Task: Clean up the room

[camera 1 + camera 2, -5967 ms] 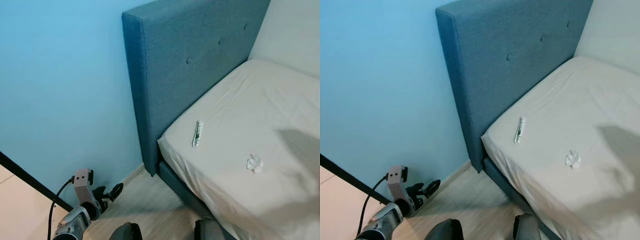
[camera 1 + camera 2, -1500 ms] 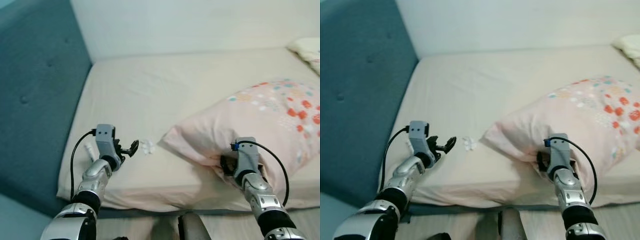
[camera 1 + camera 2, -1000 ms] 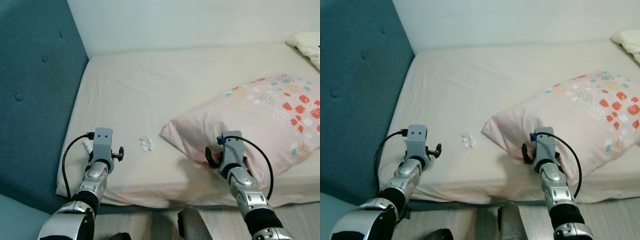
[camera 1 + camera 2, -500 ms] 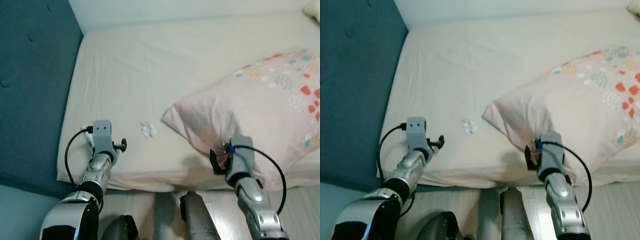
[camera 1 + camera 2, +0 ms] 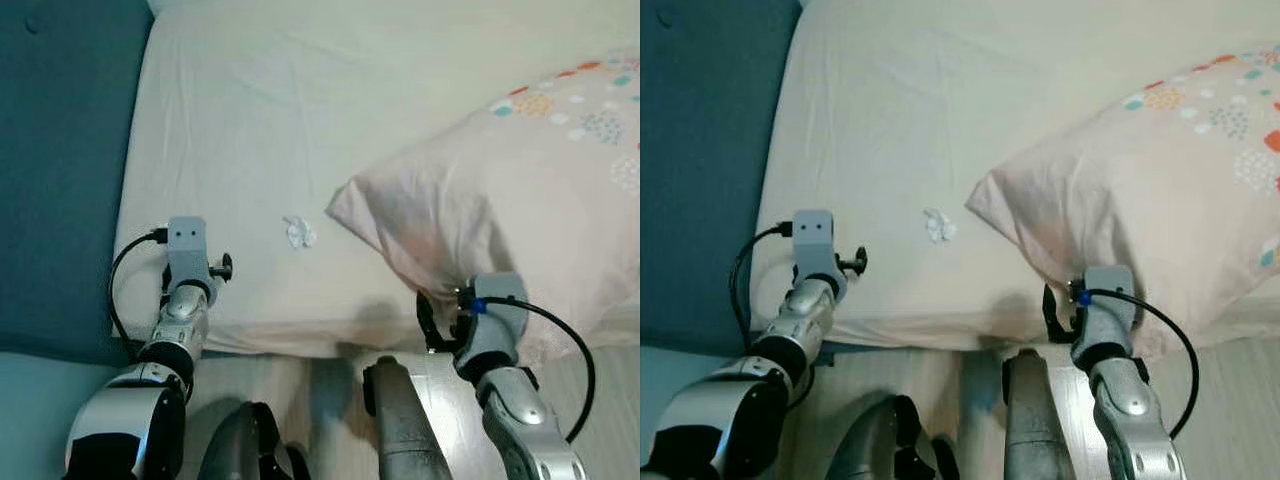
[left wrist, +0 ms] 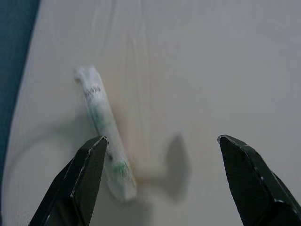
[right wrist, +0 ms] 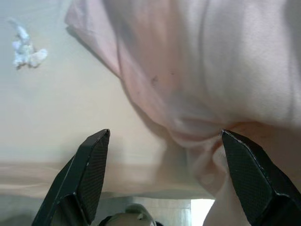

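Cream bed sheet (image 5: 300, 120) carries a crumpled tissue (image 5: 299, 232) beside the pink pillow (image 5: 500, 200). Left gripper (image 6: 160, 183), spread wide, hovers over a white tube (image 6: 104, 126) near the left edge. Right gripper (image 7: 162, 181), also spread, sits at the pillow's near edge.

No text can be read anywhere; dark print and green marks are carried by the white tube (image 6: 104, 133) lying on the bed sheet (image 6: 197, 70), but they are too blurred to be made out. A coloured pattern without lettering is borne by the pillow (image 5: 520, 190).
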Controlling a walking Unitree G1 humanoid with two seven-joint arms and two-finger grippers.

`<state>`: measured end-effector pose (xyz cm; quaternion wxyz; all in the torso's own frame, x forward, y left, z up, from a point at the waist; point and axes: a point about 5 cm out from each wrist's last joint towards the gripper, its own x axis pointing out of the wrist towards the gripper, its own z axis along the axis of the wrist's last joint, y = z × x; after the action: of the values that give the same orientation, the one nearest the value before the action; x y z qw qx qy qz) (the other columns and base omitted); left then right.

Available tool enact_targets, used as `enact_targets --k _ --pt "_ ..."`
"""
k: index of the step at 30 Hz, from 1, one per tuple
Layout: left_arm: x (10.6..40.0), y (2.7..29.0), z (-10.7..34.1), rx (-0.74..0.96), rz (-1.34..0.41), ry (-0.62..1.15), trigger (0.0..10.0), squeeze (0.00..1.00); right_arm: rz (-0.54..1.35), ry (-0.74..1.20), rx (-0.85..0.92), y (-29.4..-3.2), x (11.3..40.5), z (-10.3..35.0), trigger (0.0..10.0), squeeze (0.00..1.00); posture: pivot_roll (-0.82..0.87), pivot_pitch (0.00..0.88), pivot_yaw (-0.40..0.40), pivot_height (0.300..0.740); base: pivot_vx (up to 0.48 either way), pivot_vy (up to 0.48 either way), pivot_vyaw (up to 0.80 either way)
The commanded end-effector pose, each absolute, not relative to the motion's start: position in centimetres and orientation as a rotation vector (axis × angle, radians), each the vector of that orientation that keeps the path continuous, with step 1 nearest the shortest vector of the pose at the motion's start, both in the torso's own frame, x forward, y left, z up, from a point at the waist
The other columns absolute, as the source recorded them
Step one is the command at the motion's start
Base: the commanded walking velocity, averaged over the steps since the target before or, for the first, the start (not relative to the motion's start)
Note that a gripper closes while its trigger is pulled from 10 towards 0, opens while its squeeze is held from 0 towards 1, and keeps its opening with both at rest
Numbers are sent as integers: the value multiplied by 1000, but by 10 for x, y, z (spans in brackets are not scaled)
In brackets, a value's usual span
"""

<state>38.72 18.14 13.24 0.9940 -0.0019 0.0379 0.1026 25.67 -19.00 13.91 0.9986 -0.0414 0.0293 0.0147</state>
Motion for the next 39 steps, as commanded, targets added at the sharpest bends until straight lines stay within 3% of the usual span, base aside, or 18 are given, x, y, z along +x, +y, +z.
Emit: enact_targets --k 1,16,25,26,27,28,30,39 --pt "381 190 119 18 233 122 10000 0 46 96 -60 -186 250 133 10000 0 -289 546 136 630 0 0 0" --pt "372 198 102 41 302 206 10000 0 65 -17 -25 -177 251 180 10000 0 -351 576 132 630 0 0 0" --pt "366 206 89 -127 323 290 10000 0 43 -9 -23 -179 242 188 10000 0 -367 607 134 630 0 0 0" --pt "365 206 87 -130 327 295 4549 0 44 -9 -20 -178 242 190 10000 0 -372 616 134 630 0 0 0" --pt "365 207 87 -126 325 297 3255 0 45 -10 -20 -178 241 191 10000 0 -376 620 132 630 0 0 0" --pt "365 207 87 -126 325 297 3255 0 45 -10 -20 -178 241 191 10000 0 -376 620 132 630 0 0 0" --pt "365 205 86 -112 304 296 0 0 45 -17 -12 -177 242 195 10000 0 -378 623 132 630 0 0 0" --pt "372 202 98 -132 288 252 0 0 61 -34 9 -174 247 208 10000 0 -366 621 137 615 0 0 0"
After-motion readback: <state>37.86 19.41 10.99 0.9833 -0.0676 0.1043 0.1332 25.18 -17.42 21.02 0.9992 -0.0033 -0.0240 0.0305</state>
